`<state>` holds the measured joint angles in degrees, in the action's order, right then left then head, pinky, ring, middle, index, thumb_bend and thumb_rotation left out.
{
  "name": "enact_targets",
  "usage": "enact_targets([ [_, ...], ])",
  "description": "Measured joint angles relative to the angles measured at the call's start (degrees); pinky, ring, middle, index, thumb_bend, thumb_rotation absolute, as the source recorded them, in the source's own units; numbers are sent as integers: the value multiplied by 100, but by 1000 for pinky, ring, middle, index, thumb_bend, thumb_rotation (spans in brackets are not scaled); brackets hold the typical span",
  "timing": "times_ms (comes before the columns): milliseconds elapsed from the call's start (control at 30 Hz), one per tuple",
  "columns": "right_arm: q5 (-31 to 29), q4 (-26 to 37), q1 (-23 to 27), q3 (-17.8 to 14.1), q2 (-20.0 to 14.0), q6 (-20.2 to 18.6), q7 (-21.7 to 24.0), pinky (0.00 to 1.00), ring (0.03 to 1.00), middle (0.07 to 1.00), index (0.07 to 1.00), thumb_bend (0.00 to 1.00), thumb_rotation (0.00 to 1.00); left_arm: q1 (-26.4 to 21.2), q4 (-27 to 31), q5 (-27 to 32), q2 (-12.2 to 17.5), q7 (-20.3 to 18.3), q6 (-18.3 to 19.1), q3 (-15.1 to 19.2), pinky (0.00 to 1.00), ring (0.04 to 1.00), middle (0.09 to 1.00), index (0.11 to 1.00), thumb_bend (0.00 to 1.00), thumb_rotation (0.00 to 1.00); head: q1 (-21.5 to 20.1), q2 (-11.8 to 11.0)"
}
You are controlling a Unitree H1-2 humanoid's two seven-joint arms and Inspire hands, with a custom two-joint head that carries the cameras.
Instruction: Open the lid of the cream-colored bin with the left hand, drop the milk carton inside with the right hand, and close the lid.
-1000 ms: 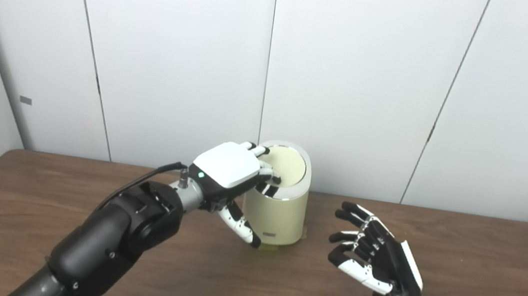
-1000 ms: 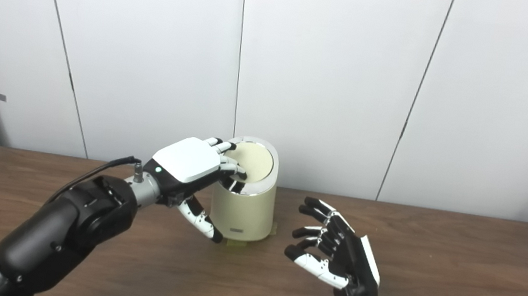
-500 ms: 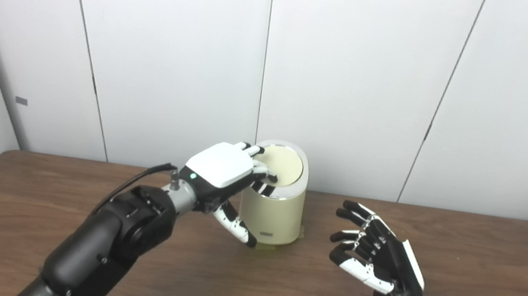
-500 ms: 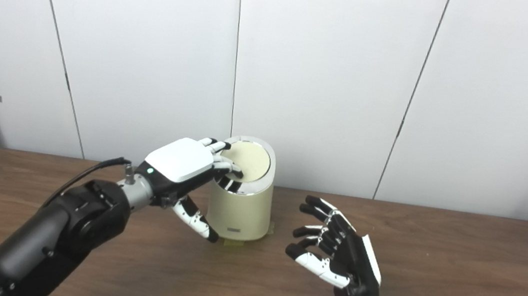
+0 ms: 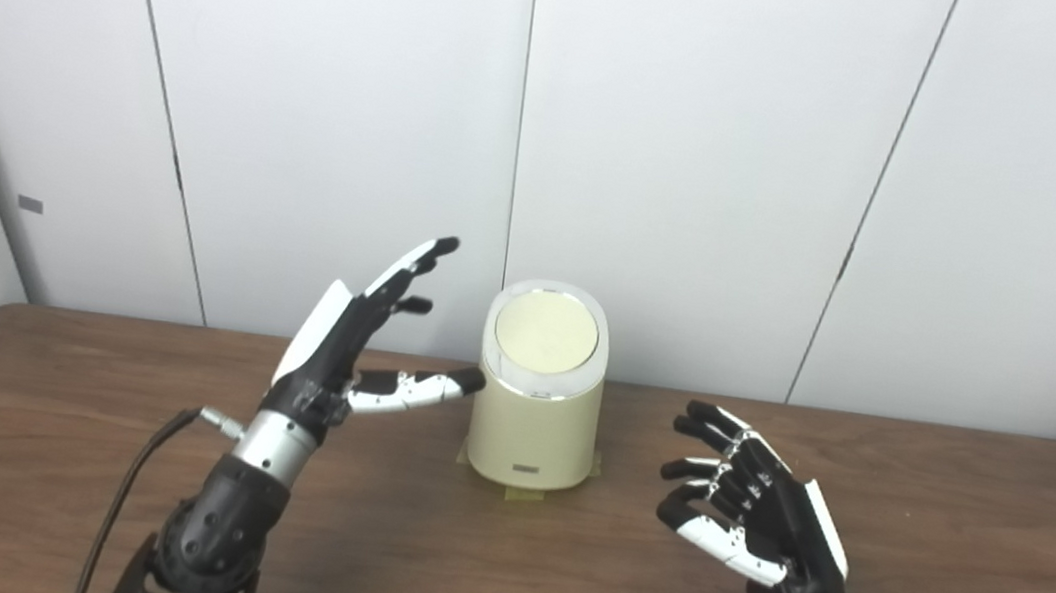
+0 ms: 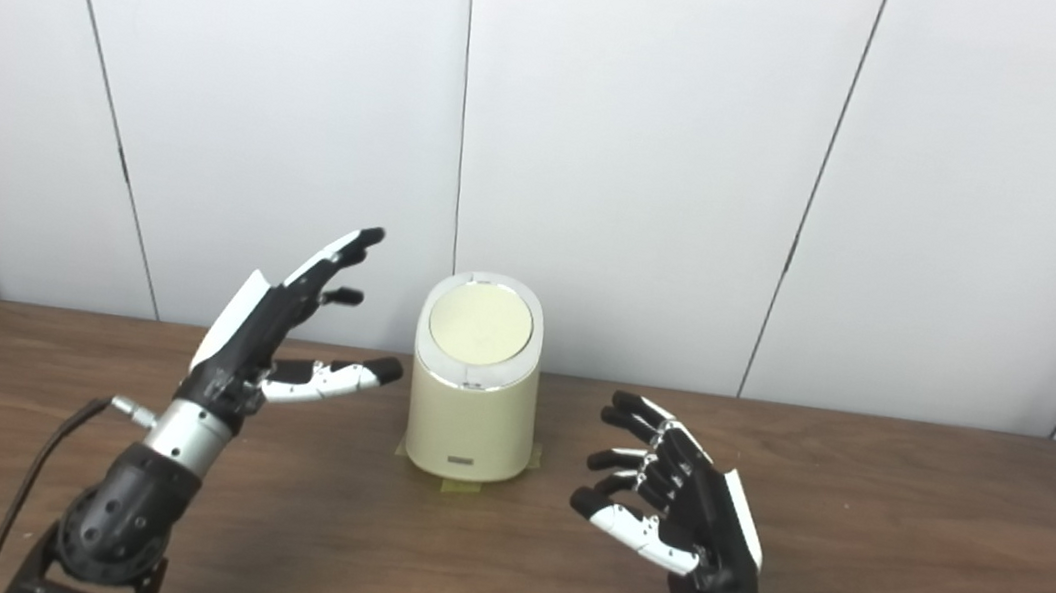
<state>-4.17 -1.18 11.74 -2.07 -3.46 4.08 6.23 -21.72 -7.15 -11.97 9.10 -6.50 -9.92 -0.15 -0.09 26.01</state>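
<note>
The cream-coloured cylindrical plastic bin stands upright on the brown wood-grain table, between the two hands and slightly beyond them, close to the white panelled wall. Its round cream lid, ringed by a bright metallic rim, lies flat and closed on the sloped top of the bin. A small patch of yellowish tape shows on the table at the bin's base, on the side nearest the robot.

The left hand is raised above the table with its palm turned toward the bin. It is released: the fingers are extended and spread, pointing up and toward the wall, and nothing is held. The thumb points sideways toward the bin wall, its tip close to the wall but apart from it. The bin is just beside this hand, on the thumb side, with a clear gap. A black cable runs from the wrist down to the lower edge of the view.

The right hand hovers low over the table, palm turned toward the bin. It is also released: the fingers are loosely curled and apart, and it grasps nothing. The bin is near this hand, beyond the fingertips and to their inner side, not in contact.

The milk carton cannot be seen in either view.
</note>
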Motion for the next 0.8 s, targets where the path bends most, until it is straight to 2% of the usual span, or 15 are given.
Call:
enact_targets([
  [67, -4, -75, 0, -21, -3, 4, 0, 449, 595, 760, 753, 709, 277, 236, -103, 319, -85, -33, 2, 50, 624, 772, 835, 839, 713, 205, -9, 0],
  [167, -1, -137, -1, -23, 2, 4, 0, 449, 593, 759, 753, 708, 267, 377, -277, 702, -91, -64, 5, 206, 606, 669, 732, 754, 699, 193, -61, 18],
  [300, 17, -148, -1, -29, 0, 33, 0, 474, 598, 755, 749, 724, 295, 383, -323, 922, 92, -132, -10, 249, 582, 608, 650, 680, 714, 181, -70, 35],
  [467, 6, -148, -16, -103, 19, 54, -67, 513, 655, 765, 748, 722, 277, 473, -351, 1061, 256, -344, -33, 210, 565, 602, 656, 683, 732, 200, -123, 62],
  [800, 46, -43, -165, -114, -20, 31, -113, 606, 711, 787, 763, 767, 310, 791, -568, 1202, 254, -368, -169, 137, 608, 663, 714, 724, 723, 180, -193, 79],
])
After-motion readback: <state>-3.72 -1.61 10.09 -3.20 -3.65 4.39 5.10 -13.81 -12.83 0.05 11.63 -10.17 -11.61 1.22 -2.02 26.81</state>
